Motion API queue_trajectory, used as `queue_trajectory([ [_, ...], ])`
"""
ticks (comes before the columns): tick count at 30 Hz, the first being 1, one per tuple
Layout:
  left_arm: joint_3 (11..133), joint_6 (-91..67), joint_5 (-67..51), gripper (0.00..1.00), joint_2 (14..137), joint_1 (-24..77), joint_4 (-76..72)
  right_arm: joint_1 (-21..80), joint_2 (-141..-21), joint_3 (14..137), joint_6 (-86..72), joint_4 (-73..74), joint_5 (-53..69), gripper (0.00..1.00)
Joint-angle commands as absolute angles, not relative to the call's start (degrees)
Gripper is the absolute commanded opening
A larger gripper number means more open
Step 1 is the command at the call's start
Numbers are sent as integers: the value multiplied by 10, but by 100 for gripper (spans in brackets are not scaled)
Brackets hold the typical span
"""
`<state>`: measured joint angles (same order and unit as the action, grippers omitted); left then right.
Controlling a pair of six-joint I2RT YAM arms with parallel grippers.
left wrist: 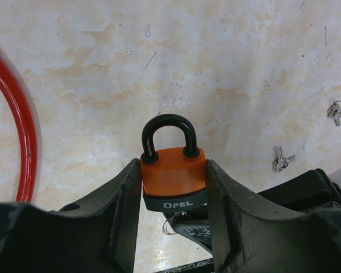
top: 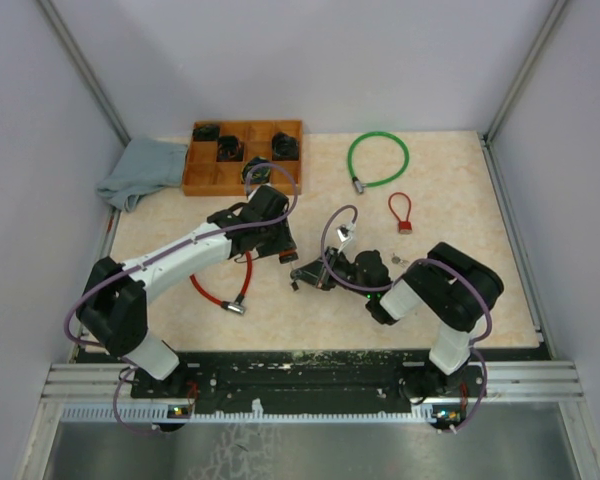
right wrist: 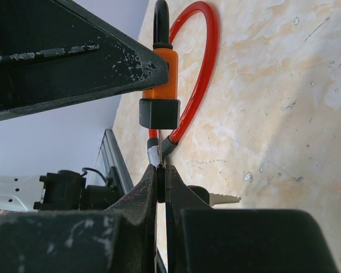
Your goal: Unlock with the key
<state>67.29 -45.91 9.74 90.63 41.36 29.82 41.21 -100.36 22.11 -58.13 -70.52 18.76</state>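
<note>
Right gripper (right wrist: 161, 173) is pinching the key (right wrist: 153, 152) just beneath the orange padlock (right wrist: 161, 68), which the left gripper (left wrist: 173, 170) is clamping by its sides.

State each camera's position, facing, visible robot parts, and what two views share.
Top external: above and behind, looking down at table; left arm, right arm show.
Left wrist: faces down at table; left pincer grips the padlock.
Right wrist: looks low along table; right pincer holds key at padlock's base.
Shared: both wrist views show padlock and red cable.
</note>
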Motion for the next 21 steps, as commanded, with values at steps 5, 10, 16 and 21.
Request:
queue_trajectory([
  [5, 671, -464, 107, 0, 882, 414, 299, 413, -979, 218, -576, -730, 158, 0],
  [10, 669, -466, 96, 0, 882, 415, 296, 412, -977, 218, -574, -728, 153, 0],
  [16, 655, -472, 83, 0, 881, 415, 293, 412, -975, 225, -562, -724, 142, 0],
  [21, 642, -477, 60, 0, 890, 416, 292, 412, -965, 232, -533, -722, 135, 0],
])
